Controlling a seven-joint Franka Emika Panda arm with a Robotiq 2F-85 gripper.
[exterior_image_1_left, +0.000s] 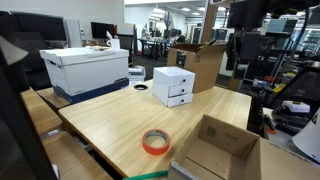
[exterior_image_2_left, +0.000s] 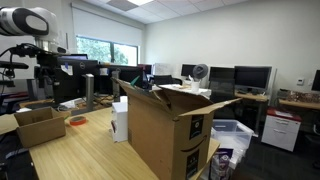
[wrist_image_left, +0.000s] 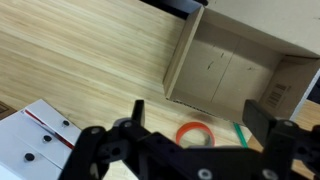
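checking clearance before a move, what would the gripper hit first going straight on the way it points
Probably the open small cardboard box on the wooden table: in the outside views it lies below the open fingers of the gripper, though depth is unclear.

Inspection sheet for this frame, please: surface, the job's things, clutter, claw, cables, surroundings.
Surface: light wooden table.
Job's things: white drawer unit.
Clutter: orange tape roll lying flat, close to an open, empty small cardboard box, large white box, green stick near the tape.
Grippers: claw open, holding nothing, above the small cardboard box.
Cables: black ones on the robot arm.
Surroundings: office with monitors; big cardboard box at the table's end.
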